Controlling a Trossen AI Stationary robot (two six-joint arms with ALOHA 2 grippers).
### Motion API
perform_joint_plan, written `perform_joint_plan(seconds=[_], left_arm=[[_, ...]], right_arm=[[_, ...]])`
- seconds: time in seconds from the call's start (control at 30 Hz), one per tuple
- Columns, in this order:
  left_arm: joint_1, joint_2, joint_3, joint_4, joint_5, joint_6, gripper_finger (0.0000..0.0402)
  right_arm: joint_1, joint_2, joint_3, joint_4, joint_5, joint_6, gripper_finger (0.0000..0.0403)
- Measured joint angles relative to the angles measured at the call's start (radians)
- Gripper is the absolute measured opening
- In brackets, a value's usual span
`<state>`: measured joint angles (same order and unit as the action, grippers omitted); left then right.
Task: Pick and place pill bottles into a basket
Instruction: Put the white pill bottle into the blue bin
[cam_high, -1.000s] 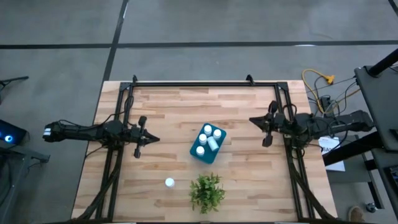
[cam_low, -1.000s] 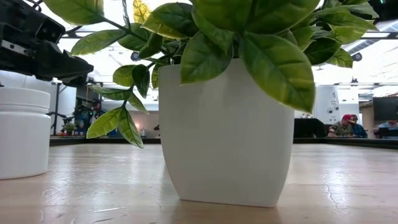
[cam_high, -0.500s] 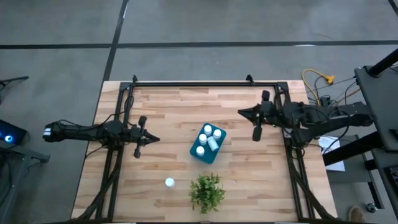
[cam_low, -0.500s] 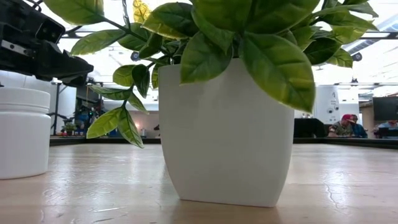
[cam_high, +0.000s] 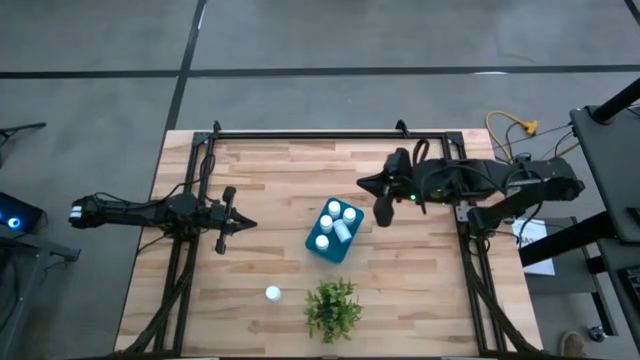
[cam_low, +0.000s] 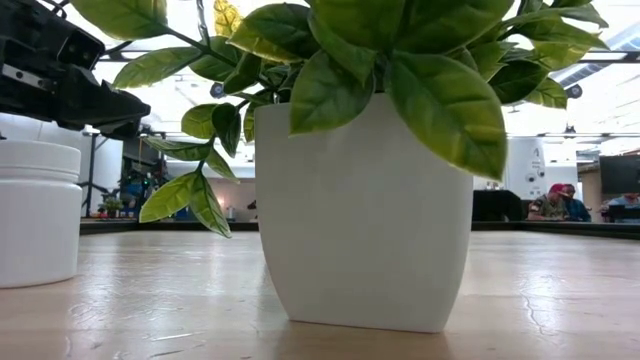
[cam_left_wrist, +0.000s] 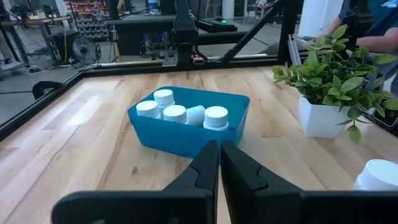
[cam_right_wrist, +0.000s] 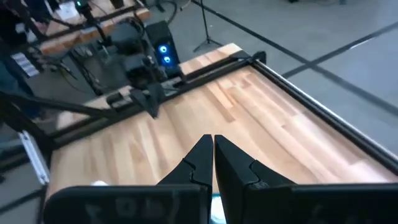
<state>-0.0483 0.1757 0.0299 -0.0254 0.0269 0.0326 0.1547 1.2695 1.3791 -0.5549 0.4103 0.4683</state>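
Five pill bottles (cam_high: 337, 223) sit inside the teal basket (cam_high: 333, 232), which rests near the middle of the counter (cam_high: 270, 170). In the left wrist view four of them stand upright and one lies tipped on its side between the others. A sixth bottle (cam_high: 272, 293) stands alone on the wood toward the near edge, well apart from the basket and just left of the potted plant (cam_high: 333, 307). In the low view that lone bottle (cam_low: 38, 213) stands upright at the left, and the plant's white pot (cam_low: 362, 215) fills the centre.

The right claw (cam_high: 381, 190) hangs over the counter just beside the basket's right end, touching nothing; in its own wrist view the two dark fingers (cam_right_wrist: 200, 163) are clenched together with nothing between them. The left claw (cam_high: 232, 223) waits over the left part of the counter, well apart from the basket and pointing toward it; its fingers (cam_left_wrist: 208, 168) also meet, gripping nothing.

In the room behind, a seated person in a red cap (cam_low: 556, 201) shows at the far right of the low view, though too small to tell more.
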Motion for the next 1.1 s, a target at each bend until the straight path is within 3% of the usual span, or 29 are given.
perform_joint_plan(seconds=[0.33,0.43,0.6,0.8,0.93,1.1], left_arm=[[0.000,0.004,0.000,0.001,0.000,0.000,0.0000],[0.000,0.006,0.000,0.000,0.000,0.000,0.0000],[0.000,0.007,0.000,0.000,0.000,0.000,0.0000],[0.000,0.007,0.000,0.001,0.000,0.000,0.0000],[0.000,0.008,0.000,0.000,0.000,0.000,0.0000],[0.000,0.006,0.000,0.002,0.000,0.000,0.0000]], right_arm=[[0.000,0.146,0.171,-0.127,-0.050,0.044,0.0008],[0.000,0.180,0.199,-0.129,-0.068,0.148,0.0008],[-0.002,0.220,0.249,-0.228,-0.207,0.327,0.0008],[0.001,0.253,0.288,-0.442,-0.203,0.491,0.0009],[-0.003,0.274,0.298,-0.493,-0.236,0.524,0.0027],[-0.012,0.297,0.303,-0.524,-0.259,0.522,0.0079]])
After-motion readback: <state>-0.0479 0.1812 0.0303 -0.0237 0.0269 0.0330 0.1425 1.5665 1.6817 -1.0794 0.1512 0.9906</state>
